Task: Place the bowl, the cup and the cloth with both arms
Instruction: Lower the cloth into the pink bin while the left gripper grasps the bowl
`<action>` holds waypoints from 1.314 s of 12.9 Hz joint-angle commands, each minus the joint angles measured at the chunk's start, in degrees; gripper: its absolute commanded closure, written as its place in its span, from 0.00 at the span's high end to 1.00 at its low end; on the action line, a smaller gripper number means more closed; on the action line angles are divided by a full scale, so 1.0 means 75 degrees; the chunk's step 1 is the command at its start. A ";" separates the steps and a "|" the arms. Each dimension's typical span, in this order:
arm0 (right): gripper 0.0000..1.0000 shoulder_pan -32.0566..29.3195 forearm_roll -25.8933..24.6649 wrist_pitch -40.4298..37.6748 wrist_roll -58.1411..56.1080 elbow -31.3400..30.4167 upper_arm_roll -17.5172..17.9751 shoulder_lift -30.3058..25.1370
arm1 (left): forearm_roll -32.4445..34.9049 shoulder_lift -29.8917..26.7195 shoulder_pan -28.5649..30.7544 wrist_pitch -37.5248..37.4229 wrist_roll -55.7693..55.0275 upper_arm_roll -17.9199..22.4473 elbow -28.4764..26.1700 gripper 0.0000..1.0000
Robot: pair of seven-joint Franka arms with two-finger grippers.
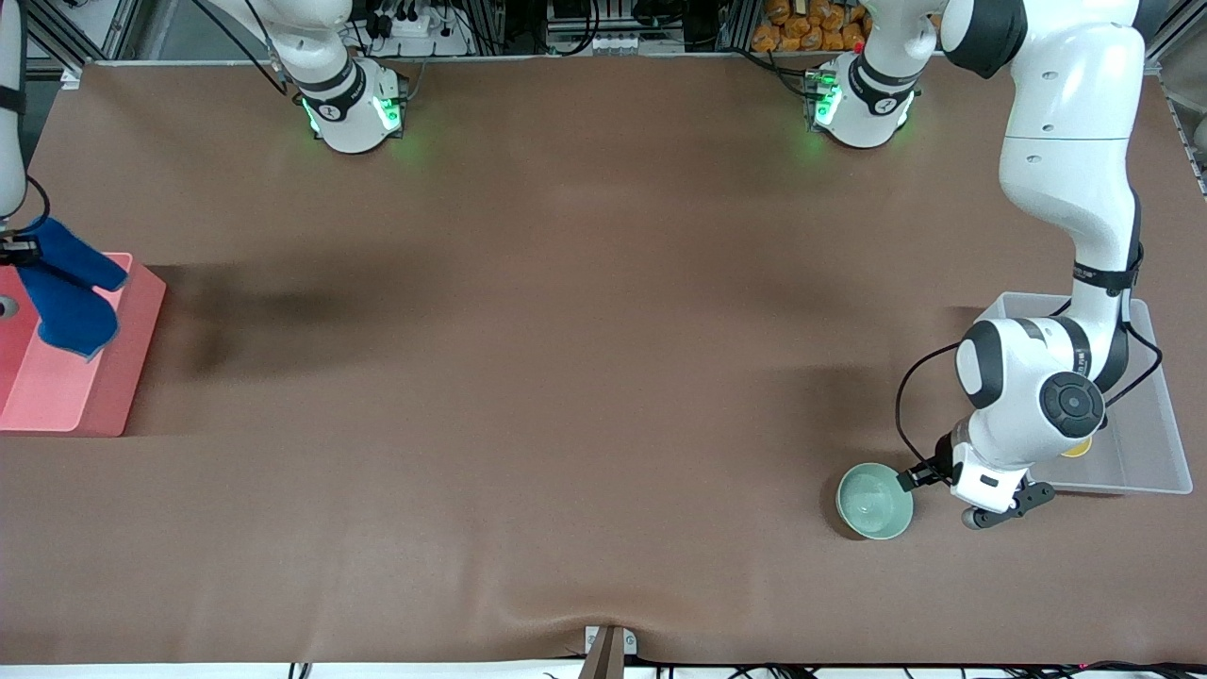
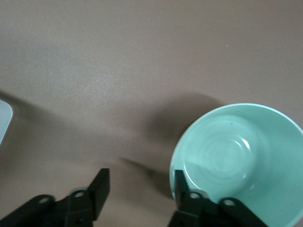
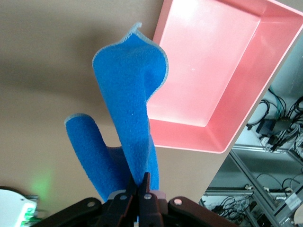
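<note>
The mint-green bowl (image 1: 875, 501) stands upright on the brown table near the left arm's end. My left gripper (image 1: 952, 495) is open and empty, low beside the bowl, between it and the clear tray. In the left wrist view one fingertip (image 2: 181, 185) is at the rim of the bowl (image 2: 236, 156), and the gripper (image 2: 140, 182) is over bare table. The yellow cup (image 1: 1077, 447) sits in the clear tray, mostly hidden by the left arm. My right gripper (image 1: 14, 250) is shut on the blue cloth (image 1: 66, 283), which hangs over the pink tray. The right wrist view shows the gripper (image 3: 142, 182) pinching the cloth (image 3: 130, 109).
The pink tray (image 1: 66, 396) stands at the right arm's end of the table and shows in the right wrist view (image 3: 208, 71). The clear tray (image 1: 1146, 443) stands at the left arm's end, with its corner in the left wrist view (image 2: 4, 118). Brown table lies between them.
</note>
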 commanded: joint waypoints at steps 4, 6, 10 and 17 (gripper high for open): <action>0.00 -0.1002 -0.0260 0.1246 -0.1571 0.0127 0.0128 0.0547 | -0.0141 0.0437 -0.0073 0.0297 -0.0555 0.0057 0.0640 0.48; 0.00 -0.1318 -0.0307 0.1599 -0.2087 0.0489 0.0128 0.1026 | -0.0141 0.0449 -0.0061 0.0309 -0.0648 0.0057 0.0722 0.41; 0.00 -0.1612 -0.0307 0.2206 -0.3094 0.1007 0.0128 0.1625 | -0.0141 0.0613 -0.0131 0.0309 -0.1000 0.0057 0.0898 0.40; 0.00 -0.2046 -0.0366 0.3930 -0.4292 0.1007 0.0128 0.2188 | -0.0071 0.0509 -0.0202 0.0099 -0.1247 0.0103 0.0898 0.00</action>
